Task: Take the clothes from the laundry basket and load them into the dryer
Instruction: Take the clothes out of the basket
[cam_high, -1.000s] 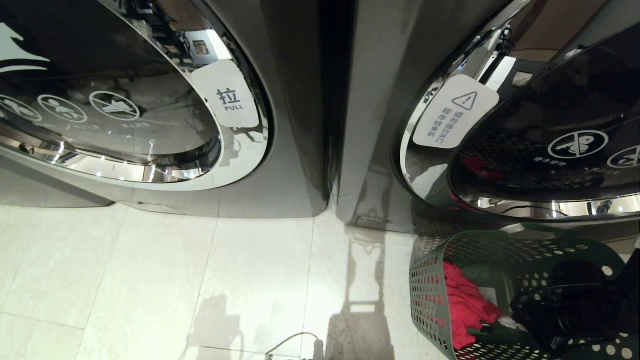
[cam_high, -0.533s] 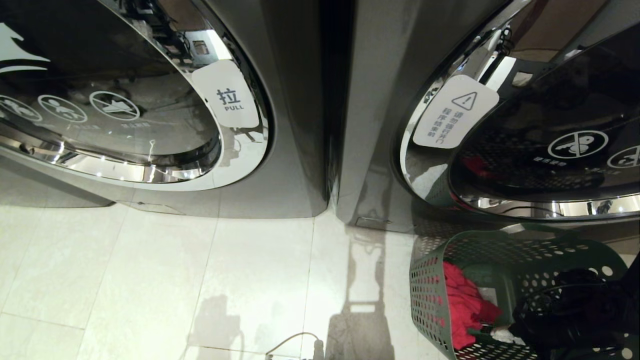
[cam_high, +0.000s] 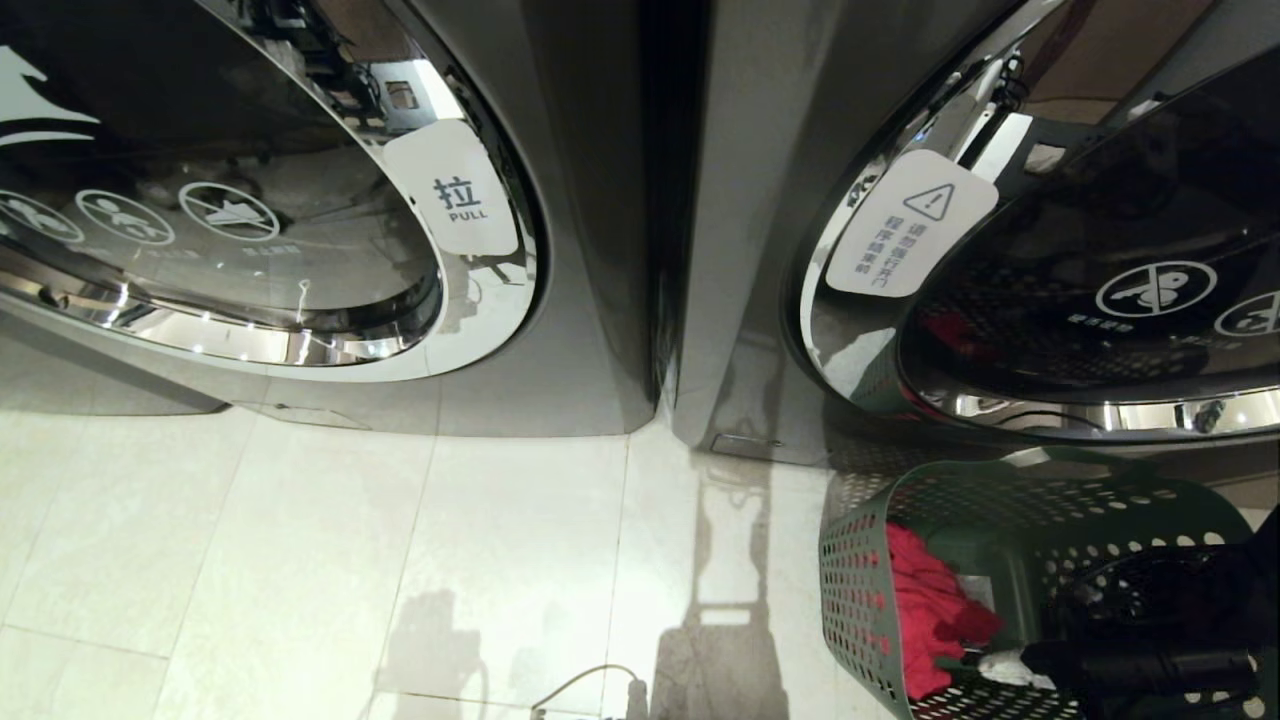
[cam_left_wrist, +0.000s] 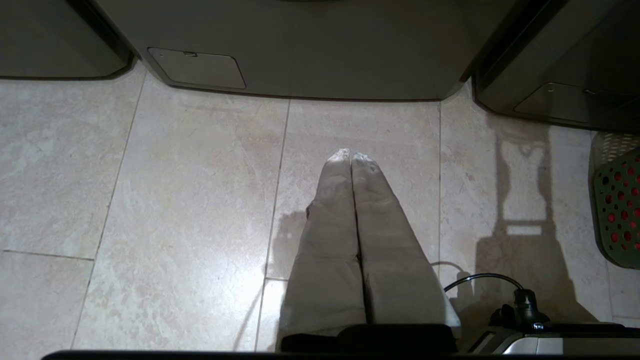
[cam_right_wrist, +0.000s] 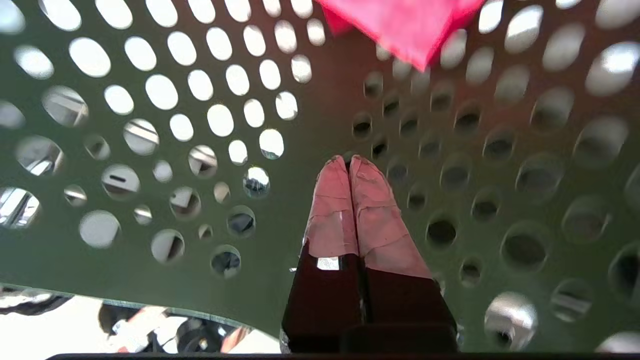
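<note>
Down inside the green perforated plastic laundry basket (cam_high: 850, 590) on the pale tiled floor (cam_high: 300, 560), my right claw (cam_right_wrist: 349, 160) has its two taped fingers pressed flat together, holding nothing. From my wrist I see their tips close to the basket's holed wall, with a corner of the bright red cloth garment (cam_right_wrist: 400, 25) farther along the wall, apart from my fingers. My head camera gives what the wrist cannot: the red garment (cam_high: 930, 620) is bunched against the basket's left wall, and my dark right arm (cam_high: 1150, 640) reaches into the basket from the right edge. My fingertips themselves show white at the arm's end, just right of the garment.

Just behind the basket stands the grey dryer with its round dark glass door (cam_high: 1100, 280), closed, a white warning sticker (cam_high: 905, 225) on its chrome rim. Another grey machine with a white "PULL" label (cam_high: 455, 190) stands to its left.

Only my left wrist view shows my left claw (cam_left_wrist: 351, 156): fingers closed together, empty, hanging over bare tile near the machines' bases, the basket's edge (cam_left_wrist: 617, 210) off to one side.
</note>
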